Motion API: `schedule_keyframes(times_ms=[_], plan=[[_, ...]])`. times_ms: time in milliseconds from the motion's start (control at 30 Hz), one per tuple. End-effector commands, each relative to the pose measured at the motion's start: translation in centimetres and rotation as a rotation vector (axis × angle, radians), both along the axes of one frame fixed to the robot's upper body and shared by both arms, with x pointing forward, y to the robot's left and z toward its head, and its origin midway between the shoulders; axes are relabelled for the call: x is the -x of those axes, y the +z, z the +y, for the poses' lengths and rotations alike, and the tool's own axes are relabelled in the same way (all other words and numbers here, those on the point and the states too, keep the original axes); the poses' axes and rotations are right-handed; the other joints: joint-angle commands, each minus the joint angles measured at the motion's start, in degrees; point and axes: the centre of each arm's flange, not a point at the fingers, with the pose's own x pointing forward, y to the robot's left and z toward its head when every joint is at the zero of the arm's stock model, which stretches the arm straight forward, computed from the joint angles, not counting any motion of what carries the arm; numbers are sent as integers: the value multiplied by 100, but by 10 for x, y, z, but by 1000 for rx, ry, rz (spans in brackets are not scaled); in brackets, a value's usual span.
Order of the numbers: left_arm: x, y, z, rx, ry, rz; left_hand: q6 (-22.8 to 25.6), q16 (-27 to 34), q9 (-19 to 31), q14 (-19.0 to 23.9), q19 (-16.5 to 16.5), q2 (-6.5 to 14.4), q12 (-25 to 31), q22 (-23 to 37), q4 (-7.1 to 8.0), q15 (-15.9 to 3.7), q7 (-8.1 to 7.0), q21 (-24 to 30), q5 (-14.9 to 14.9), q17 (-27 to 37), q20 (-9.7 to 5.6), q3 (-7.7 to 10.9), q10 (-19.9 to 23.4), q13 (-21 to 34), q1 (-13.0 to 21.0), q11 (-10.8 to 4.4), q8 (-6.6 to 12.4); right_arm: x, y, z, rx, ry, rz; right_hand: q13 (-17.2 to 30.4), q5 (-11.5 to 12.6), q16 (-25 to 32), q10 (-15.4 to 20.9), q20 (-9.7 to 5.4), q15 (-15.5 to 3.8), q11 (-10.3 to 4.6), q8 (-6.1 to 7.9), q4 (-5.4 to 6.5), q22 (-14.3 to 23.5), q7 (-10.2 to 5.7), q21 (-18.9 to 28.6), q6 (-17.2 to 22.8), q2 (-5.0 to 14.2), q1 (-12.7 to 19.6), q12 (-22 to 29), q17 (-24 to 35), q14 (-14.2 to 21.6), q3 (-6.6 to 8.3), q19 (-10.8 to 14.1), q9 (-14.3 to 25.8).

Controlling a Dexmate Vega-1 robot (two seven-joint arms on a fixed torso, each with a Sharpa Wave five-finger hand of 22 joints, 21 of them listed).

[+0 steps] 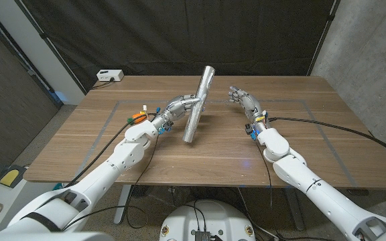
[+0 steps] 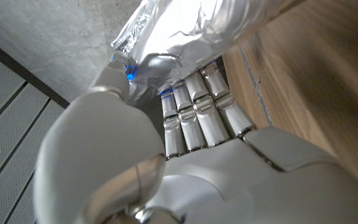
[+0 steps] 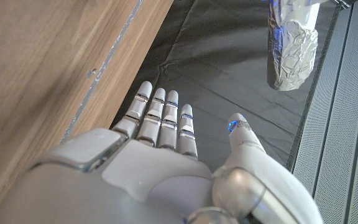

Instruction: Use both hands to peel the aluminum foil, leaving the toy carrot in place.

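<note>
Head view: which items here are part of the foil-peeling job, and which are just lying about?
Job:
- foil-wrapped carrot, gripped by the left robot hand
- right robot hand, open beside it
- wooden table

Lying about:
- white box at the table's far-left corner

Head view looks down from above over the whole tabletop (image 1: 246, 167), both arms coming in from the bottom corners. Left wrist view sits very close behind the left hand (image 2: 185, 162). Right wrist view sits close behind the right hand (image 3: 166, 168). All three views share the foil roll (image 1: 198, 106).
</note>
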Motion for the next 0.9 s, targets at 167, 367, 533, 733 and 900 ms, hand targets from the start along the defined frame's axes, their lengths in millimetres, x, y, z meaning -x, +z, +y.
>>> schedule_keyframes(times_ms=[167, 367, 533, 733, 900], plan=[[-10, -10, -24, 211, -176, 90, 383, -167, 452, 460, 246, 463, 36, -1, 440, -580, -380, 119, 89, -94, -160, 285, 356, 192, 203, -798, 189, 2, 13, 4, 45, 11, -16, 14, 7, -20, 50, 15, -9, -13, -20, -14, 22, 13, -16, -10, -12, 1, -15, 4, 58, 10, 34, 7], [-8, -11, -31, 274, -207, 120, -205, -330, 1039, 243, 324, 527, 176, -45, 626, -594, -472, -54, 218, -131, -159, 315, 36, 644, 127, -824, 437, 5, 22, 9, 75, 30, -38, 14, 6, -21, 48, 15, -11, -9, -19, -12, 23, 11, -20, -9, -14, -5, -18, 6, 55, 10, 39, 7], [-7, -14, -35, 336, -203, 155, -493, -336, 1410, 60, 226, 536, 311, -53, 728, -588, -484, -242, 271, -120, -177, 323, -68, 931, 86, -787, 621, 11, 31, 13, 106, 33, -65, 14, 6, -20, 50, 12, -13, -7, -23, -12, 23, 8, -26, -20, -15, -8, -18, 7, 60, 10, 39, 7], [-7, -17, -36, 382, -177, 191, -619, -287, 1670, 0, 161, 555, 381, -45, 786, -589, -501, -359, 324, -53, -206, 319, -252, 1150, 73, -786, 777, 23, 40, 17, 153, 19, -113, 14, 6, -20, 65, 16, -15, -18, -19, -28, 23, 7, -31, -12, -31, 3, -14, 2, 70, 12, 44, 7], [-6, -20, -37, 421, -148, 228, -639, -255, 1815, -5, 162, 564, 464, -34, 796, -592, -511, -393, 343, -3, -216, 309, -281, 1288, 91, -798, 881, 35, 46, 21, 210, -19, -167, 15, -46, -4, 99, 46, -42, -33, -10, -20, 23, 8, -54, 23, -161, -80, -6, 11, 107, -82, 47, 5]])
